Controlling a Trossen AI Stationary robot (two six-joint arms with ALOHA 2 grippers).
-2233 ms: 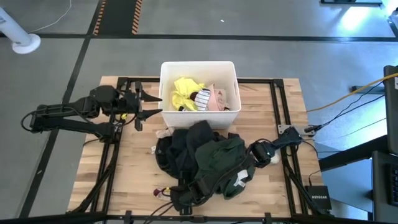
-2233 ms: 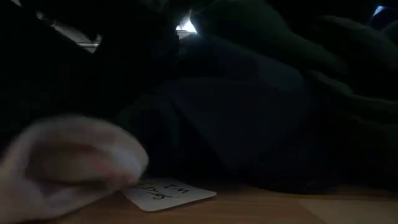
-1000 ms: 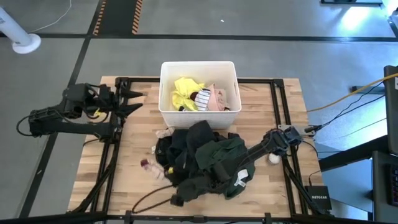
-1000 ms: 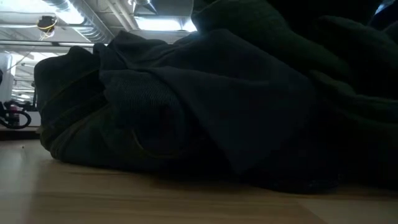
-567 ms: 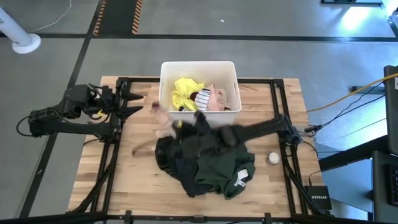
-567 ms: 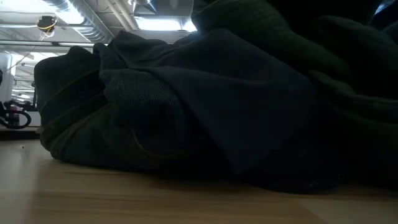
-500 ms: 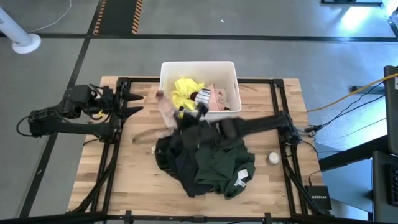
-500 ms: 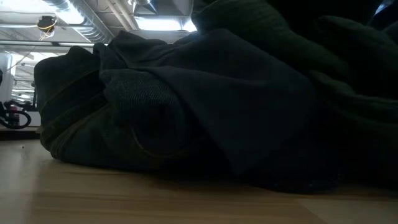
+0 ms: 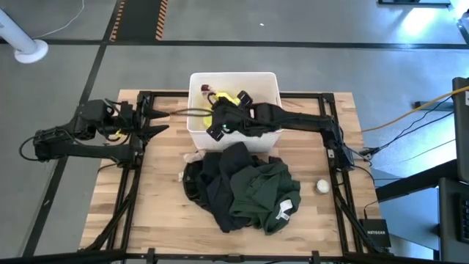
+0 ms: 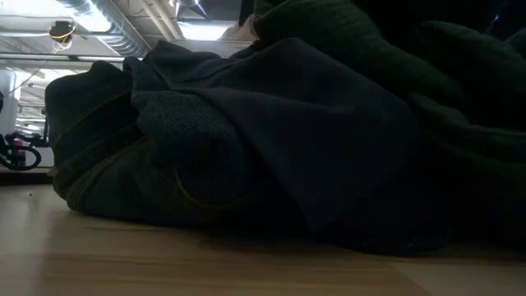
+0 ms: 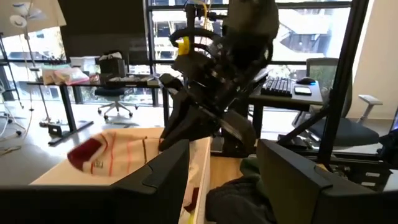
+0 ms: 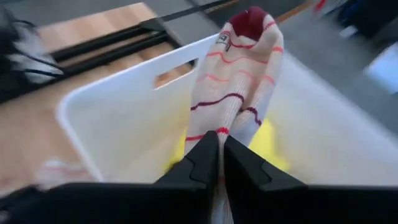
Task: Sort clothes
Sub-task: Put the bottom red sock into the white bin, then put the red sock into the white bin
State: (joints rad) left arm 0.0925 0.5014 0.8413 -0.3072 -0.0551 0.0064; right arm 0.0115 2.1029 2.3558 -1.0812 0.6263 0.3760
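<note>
Wooden table under dark clothes — right gripper pinching striped sock — left gripper spread.

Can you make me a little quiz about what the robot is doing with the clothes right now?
1. True or false: the right gripper holds a striped sock above the white bin.
2. What lies on the table near the dark clothes pile? A) small white ball B) shoe C) cup
3. Fill in: the left gripper waits with its jaws ____.
Key: 1 true; 2 A; 3 open.
</note>
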